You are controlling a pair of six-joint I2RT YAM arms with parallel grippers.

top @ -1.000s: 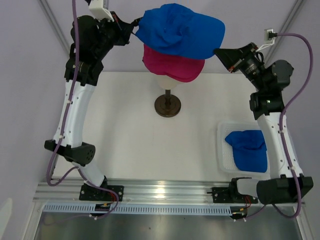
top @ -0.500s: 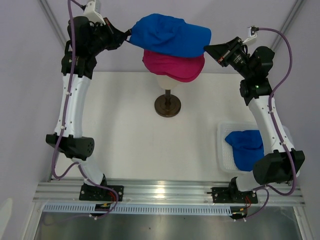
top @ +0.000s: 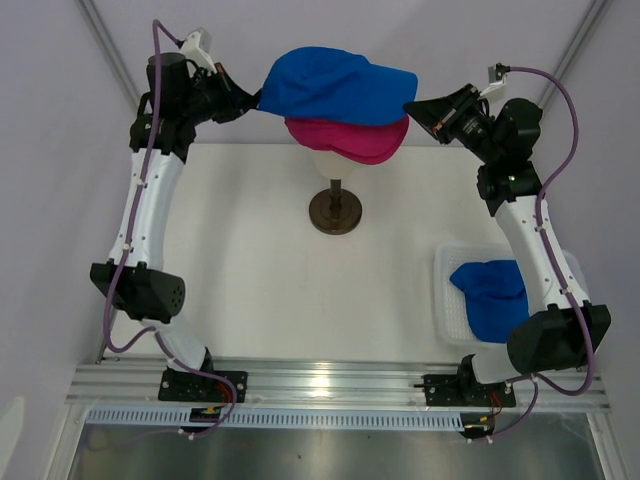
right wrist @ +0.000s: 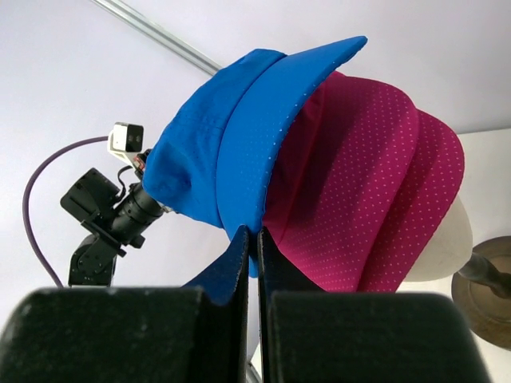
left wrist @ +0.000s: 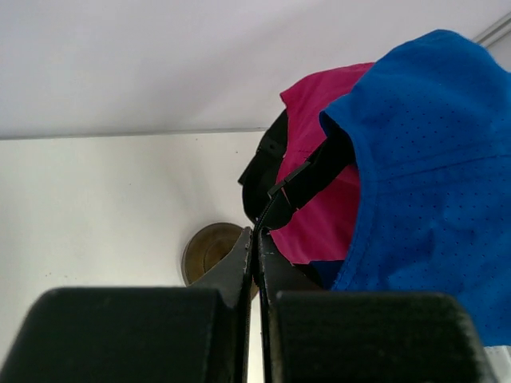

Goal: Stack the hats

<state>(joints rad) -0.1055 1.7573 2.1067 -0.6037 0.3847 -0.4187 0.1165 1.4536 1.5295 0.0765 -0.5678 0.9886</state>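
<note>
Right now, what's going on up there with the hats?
Both arms hold one blue cap between them, over the pink cap that sits on the mannequin head. The left gripper is shut on its rear strap, the right gripper on the brim edge. The blue cap covers most of the pink one, but neither gripper has let go. A second blue cap lies in the white basket.
</note>
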